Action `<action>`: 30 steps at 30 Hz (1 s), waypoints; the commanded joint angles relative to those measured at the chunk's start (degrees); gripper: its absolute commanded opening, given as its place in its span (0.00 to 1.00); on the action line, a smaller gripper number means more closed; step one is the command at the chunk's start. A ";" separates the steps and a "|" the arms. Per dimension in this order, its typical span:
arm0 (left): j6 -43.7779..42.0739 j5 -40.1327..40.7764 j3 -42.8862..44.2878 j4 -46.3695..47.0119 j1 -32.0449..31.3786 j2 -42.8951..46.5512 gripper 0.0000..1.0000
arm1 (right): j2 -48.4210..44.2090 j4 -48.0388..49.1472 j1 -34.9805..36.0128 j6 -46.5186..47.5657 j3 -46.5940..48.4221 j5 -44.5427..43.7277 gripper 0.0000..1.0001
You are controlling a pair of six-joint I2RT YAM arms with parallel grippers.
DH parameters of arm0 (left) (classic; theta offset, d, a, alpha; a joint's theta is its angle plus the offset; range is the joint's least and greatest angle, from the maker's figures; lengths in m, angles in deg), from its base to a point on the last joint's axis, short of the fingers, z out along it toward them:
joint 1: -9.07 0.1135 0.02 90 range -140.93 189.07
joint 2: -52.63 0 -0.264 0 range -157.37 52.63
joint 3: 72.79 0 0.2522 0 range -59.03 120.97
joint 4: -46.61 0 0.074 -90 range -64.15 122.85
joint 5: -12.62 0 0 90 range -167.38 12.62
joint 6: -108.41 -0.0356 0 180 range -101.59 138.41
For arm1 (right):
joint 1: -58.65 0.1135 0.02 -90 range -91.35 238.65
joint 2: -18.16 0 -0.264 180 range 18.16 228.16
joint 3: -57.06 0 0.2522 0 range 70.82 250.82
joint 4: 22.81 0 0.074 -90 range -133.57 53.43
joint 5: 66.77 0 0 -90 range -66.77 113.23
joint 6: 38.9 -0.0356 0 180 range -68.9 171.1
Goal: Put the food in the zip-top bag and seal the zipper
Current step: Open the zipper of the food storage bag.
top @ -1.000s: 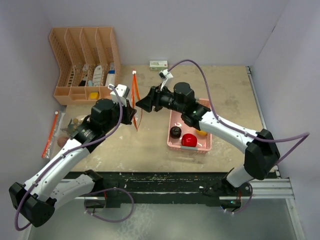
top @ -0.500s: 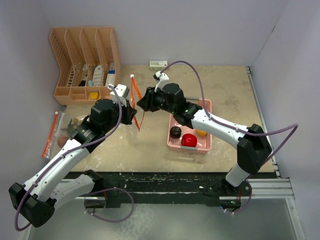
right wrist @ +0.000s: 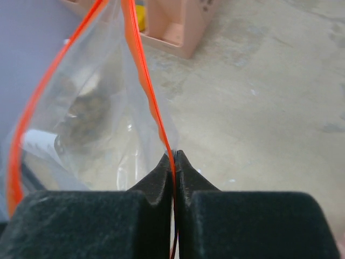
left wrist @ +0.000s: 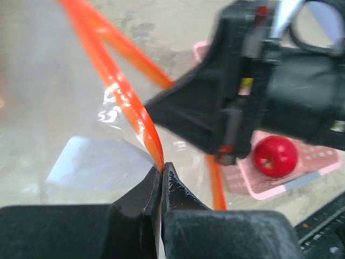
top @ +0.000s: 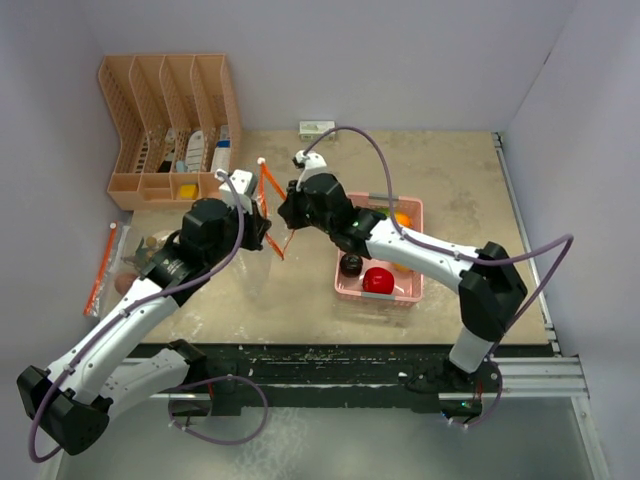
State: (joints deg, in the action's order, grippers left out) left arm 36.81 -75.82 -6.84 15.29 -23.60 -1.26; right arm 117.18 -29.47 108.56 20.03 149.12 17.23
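Note:
The clear zip-top bag (top: 256,272) hangs between both arms, its orange zipper (top: 266,190) spread into two strips. My left gripper (top: 268,238) is shut on one zipper strip (left wrist: 141,125), my right gripper (top: 284,216) on the other strip (right wrist: 156,116). Of the food, a red apple (top: 377,280), a dark ball (top: 351,264) and an orange-yellow fruit (top: 402,220) lie in the pink basket (top: 412,294), to the right of the bag. The apple (left wrist: 275,155) also shows in the left wrist view. Nothing shows inside the bag.
A peach slotted organizer (top: 170,125) with small items stands at the back left. An orange-edged clear bag (top: 104,262) and brownish items (top: 148,248) lie at the left edge, partly behind my left arm. A small white box (top: 317,128) sits by the back wall.
My right gripper moved down at the bag's mouth and shut on the near zipper strip. The left gripper kept its hold and barely moved.

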 commanded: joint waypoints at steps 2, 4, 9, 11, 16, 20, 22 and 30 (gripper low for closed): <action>-3.35 17.68 4.29 -11.89 0.06 0.81 0.00 | -8.52 -7.40 -0.20 1.01 -6.58 -16.85 0.00; -3.49 26.57 6.00 -18.12 0.06 0.17 0.00 | -11.46 -9.27 -0.48 0.82 -9.76 -20.87 0.00; -4.97 41.54 7.58 -25.42 0.15 -0.68 0.00 | -16.16 -11.21 -1.32 -1.06 -16.11 -22.95 0.00; -6.47 43.65 8.43 -26.16 0.15 -0.11 0.00 | -16.61 -10.52 -1.35 -1.83 -17.76 -20.24 0.00; -9.81 42.86 14.28 -26.31 0.10 2.40 0.00 | -14.56 -1.84 -1.31 -4.86 -20.12 -8.59 0.00; -11.25 32.63 16.24 -22.15 0.13 5.00 0.00 | -8.98 5.67 -1.31 -2.96 -19.35 4.16 0.01; -10.61 28.56 14.66 -20.41 0.06 5.10 0.00 | -5.94 6.09 -1.24 -1.99 -16.76 8.96 0.04; -2.48 20.42 2.47 -13.56 0.06 -1.39 0.00 | -7.99 3.56 -1.17 -0.71 -16.84 9.04 0.43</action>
State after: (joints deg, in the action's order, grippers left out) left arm 30.66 -52.04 1.77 -4.30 -24.01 0.53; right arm 114.21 -24.03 108.08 16.95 132.88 26.37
